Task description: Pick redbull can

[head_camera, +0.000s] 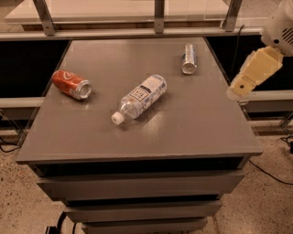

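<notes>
The redbull can point(188, 58) is slim, silver and blue, and lies on its side at the back right of the grey table point(192, 132), its shiny end facing the front. My gripper point(239, 88), cream-coloured under a white arm, hangs over the table's right edge. It is to the right of the can and a little nearer the front, apart from it and holding nothing.
A red-orange soda can point(71, 84) lies on its side at the left. A clear plastic bottle point(139, 98) with a white cap lies at the middle. A rail with metal posts point(159, 13) runs behind the table. Drawers are below the tabletop.
</notes>
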Controlling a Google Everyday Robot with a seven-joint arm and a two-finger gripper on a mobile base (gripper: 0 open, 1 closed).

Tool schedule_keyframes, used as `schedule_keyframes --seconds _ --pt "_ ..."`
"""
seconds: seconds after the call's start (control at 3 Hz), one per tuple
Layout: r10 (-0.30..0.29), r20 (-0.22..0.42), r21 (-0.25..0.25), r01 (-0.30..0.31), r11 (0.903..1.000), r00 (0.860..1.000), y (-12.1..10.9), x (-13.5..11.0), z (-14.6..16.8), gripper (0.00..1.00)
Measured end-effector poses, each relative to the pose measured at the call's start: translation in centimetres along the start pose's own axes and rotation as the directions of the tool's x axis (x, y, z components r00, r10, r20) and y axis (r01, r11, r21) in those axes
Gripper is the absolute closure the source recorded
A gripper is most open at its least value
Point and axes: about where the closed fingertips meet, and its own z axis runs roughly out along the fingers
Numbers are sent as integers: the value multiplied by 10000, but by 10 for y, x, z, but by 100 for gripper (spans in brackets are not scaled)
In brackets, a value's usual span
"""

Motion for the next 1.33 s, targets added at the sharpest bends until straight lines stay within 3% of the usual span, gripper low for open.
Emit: schedule_keyframes --seconds 0.33,0.67,1.0,1.33 --pt "1489 825 412 -1527 9874 9854 -36 -20 8 0" --pt "2474 1574 497 -2579 9649 9561 -68 -43 19 0" --pt "3201 1935 567 -3363 9400 9274 -96 -67 48 0" --pt "3892 2362 773 -4164 9059 8904 -119 -86 84 0"
